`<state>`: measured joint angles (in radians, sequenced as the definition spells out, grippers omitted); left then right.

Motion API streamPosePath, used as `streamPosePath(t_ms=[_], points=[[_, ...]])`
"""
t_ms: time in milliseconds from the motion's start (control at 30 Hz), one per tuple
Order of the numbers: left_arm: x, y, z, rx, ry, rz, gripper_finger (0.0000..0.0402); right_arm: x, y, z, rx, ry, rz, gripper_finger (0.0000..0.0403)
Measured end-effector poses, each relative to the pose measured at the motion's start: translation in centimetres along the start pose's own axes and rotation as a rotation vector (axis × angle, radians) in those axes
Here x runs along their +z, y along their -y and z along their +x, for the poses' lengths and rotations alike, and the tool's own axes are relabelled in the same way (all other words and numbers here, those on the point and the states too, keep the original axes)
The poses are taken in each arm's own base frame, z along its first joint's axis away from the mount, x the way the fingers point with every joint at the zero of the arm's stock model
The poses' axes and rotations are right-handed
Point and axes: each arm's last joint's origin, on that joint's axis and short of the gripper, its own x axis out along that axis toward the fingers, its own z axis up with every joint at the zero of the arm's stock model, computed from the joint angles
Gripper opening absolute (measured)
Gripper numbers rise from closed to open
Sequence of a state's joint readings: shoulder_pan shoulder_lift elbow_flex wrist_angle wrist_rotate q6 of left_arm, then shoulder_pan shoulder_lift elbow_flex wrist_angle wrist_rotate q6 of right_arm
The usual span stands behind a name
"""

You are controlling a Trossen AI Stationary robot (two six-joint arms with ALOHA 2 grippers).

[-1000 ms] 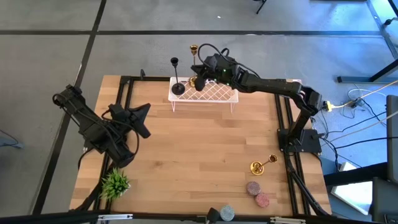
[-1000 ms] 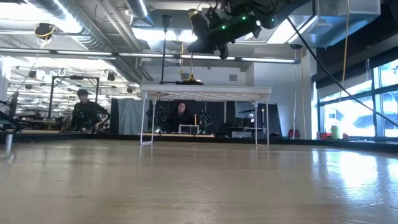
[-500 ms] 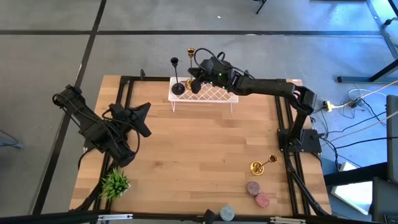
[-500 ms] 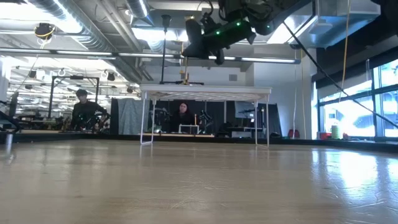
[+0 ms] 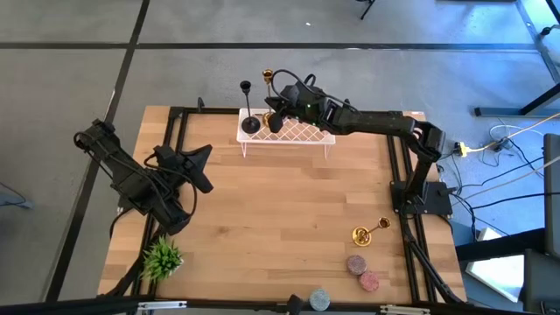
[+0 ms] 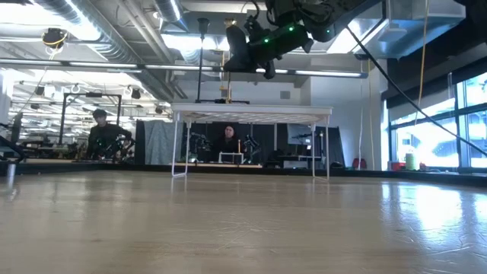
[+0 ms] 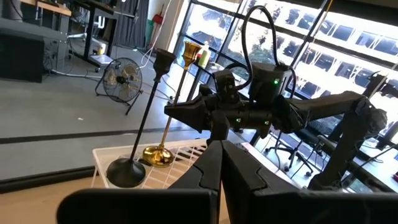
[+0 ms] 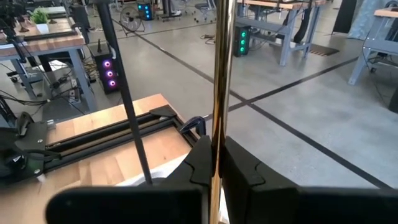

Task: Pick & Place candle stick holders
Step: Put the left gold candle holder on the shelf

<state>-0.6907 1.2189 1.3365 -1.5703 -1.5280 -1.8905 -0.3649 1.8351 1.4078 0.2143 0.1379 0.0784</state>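
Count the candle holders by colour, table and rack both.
Black candle holder: 1, standing on the white rack.
Gold candle holders: 2, one on the rack in the right gripper, at; one standing on the table.
Total: 3

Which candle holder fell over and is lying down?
None; the gold holder near the table's right edge stands upright. The black holder and the other gold holder stand upright on the white rack.

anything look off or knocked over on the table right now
No, one gold candle stick holder stands upright near the table's right edge, beside the small round discs. The black holder and the other gold holder, gripped by the right gripper, stand upright on the white rack.
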Motion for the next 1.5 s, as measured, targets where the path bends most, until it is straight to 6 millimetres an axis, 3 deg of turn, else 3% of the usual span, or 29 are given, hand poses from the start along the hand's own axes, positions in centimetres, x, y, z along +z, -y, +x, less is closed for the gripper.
streamPosePath(t_ms=[1500], points=[[0.01,0.00,0.00,0.000,0.000,0.001,0.0001,-0.28,0.03,-0.02,-0.011,-0.030,0.014,0.0048]])
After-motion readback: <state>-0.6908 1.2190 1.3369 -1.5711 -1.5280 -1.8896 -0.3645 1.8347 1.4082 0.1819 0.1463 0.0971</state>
